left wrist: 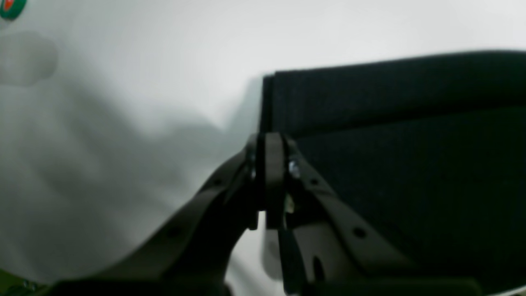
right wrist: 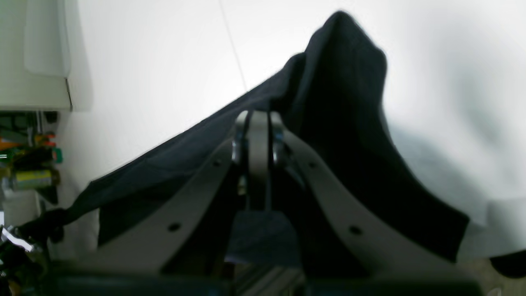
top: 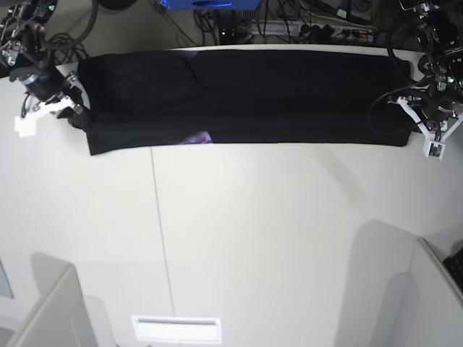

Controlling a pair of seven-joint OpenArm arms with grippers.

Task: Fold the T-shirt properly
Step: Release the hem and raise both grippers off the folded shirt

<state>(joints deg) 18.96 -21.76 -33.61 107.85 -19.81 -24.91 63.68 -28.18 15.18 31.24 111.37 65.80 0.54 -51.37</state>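
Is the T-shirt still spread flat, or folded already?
Partly folded. The T-shirt lies as a long narrow band across the table's far edge, layers doubled over, a sliver of purple print peeking out at its near edge.

- Far strip of the white table (top: 253,238) is taken up edge to edge by the T-shirt (top: 246,94), laid out as a long black band.
- Each end of the band is blocked by a clamped gripper: left gripper (top: 418,124), right gripper (top: 78,116).
- Near and middle tabletop is left bare; free passage is offered there.
- Cables (top: 289,25) are bunched just behind the far edge.
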